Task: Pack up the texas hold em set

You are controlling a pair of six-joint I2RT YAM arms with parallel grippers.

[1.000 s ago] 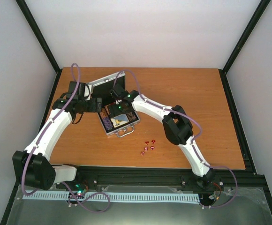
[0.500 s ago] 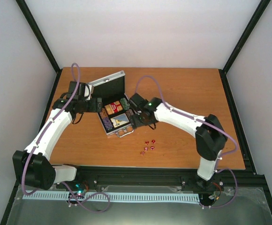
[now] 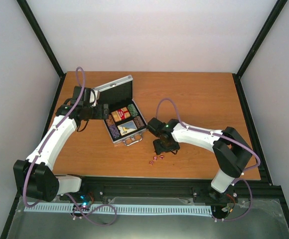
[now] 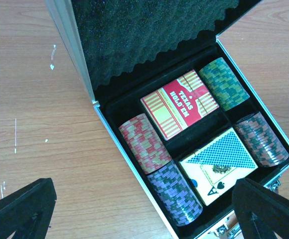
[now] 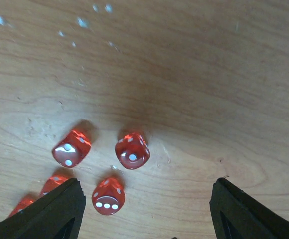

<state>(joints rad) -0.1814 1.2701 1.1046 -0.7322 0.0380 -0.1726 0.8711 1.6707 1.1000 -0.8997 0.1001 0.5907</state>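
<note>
— Right arm [image 3: 194, 133] is swinging away from the case [image 3: 126, 122] and over to the red dice [image 5: 132, 151].
— Are the right jaws gripping anything?
— No, they are gaping wide apart, hanging just above the dice on the tabletop [image 3: 199, 99].
— Is the left arm [image 3: 60, 132] helping?
— The left jaws are hanging apart too, beside the open case and well away from the dice. So the right arm is sitting nearer.
</note>
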